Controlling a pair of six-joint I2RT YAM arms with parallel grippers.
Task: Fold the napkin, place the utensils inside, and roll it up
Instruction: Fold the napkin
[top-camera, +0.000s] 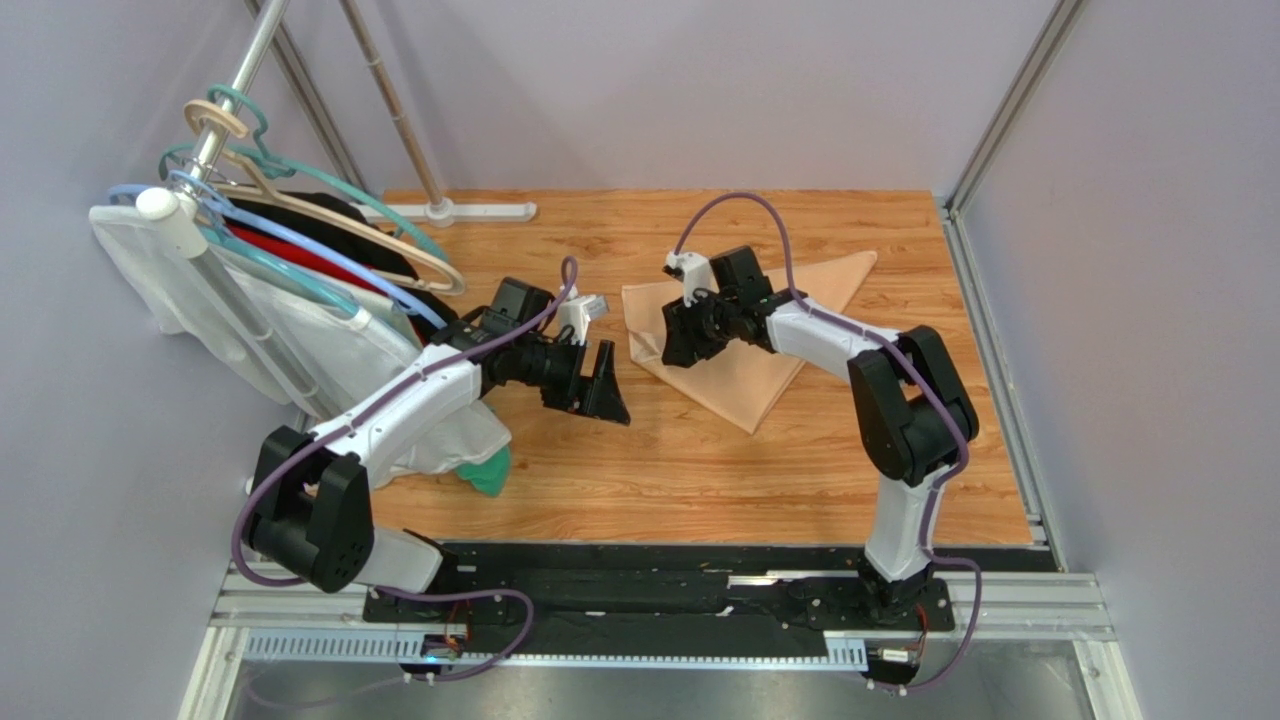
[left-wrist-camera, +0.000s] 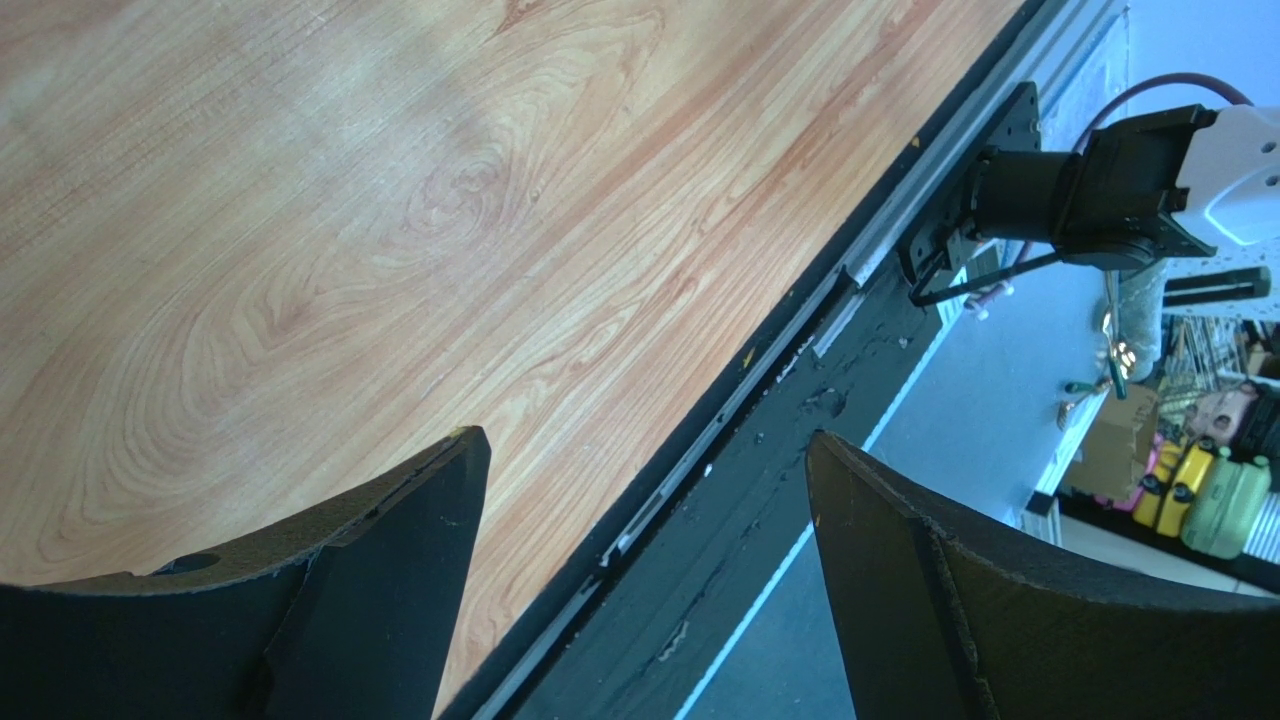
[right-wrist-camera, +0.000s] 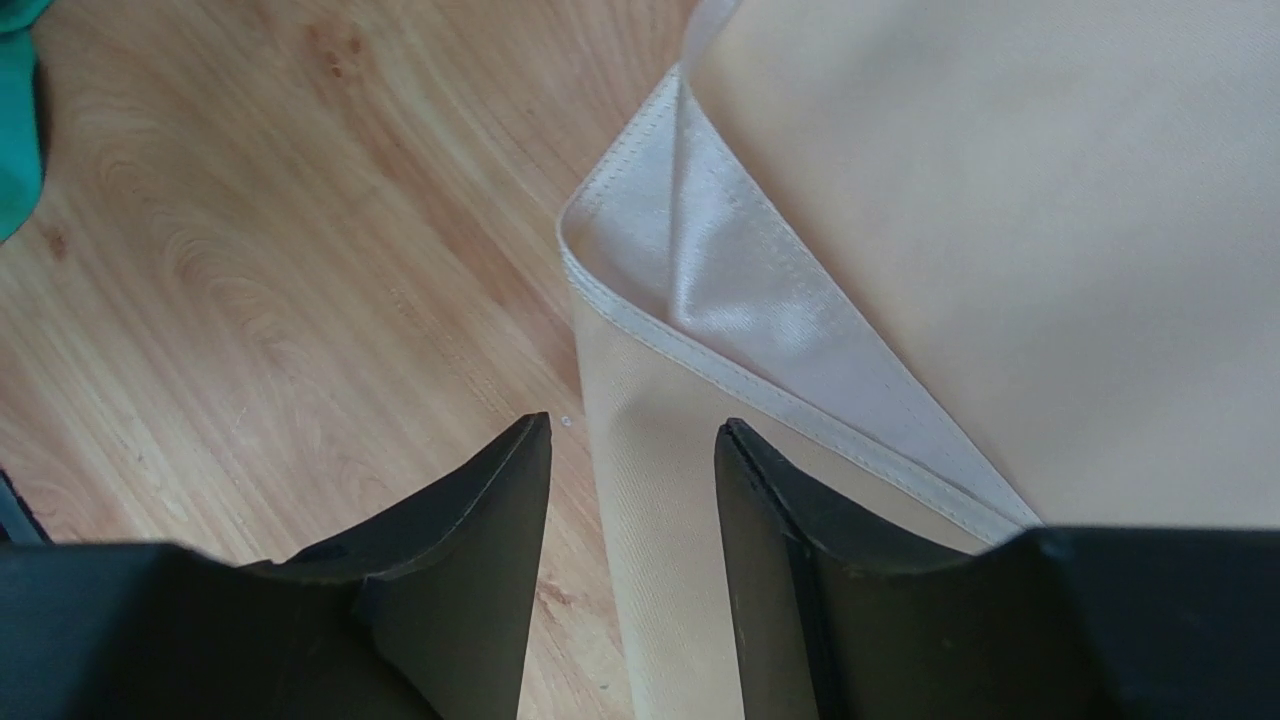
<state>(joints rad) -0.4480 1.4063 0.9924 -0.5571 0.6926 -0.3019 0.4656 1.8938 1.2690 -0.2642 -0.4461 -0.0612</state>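
The peach-beige napkin lies on the wooden table folded into a triangle, its long point toward the back right. In the right wrist view the napkin shows a turned-over, hemmed corner. My right gripper hovers over the napkin's left end, and in its own view the right gripper is open, straddling the napkin's left edge with cloth showing in the gap. My left gripper is a short way left of the napkin, and this left gripper stands wide open over bare wood with nothing in it. The utensils are out of view.
A clothes rack with hangers and white, red and black garments fills the left side, its base at the back. A green cloth lies under the left arm. A black rail runs along the near edge; walls close both sides.
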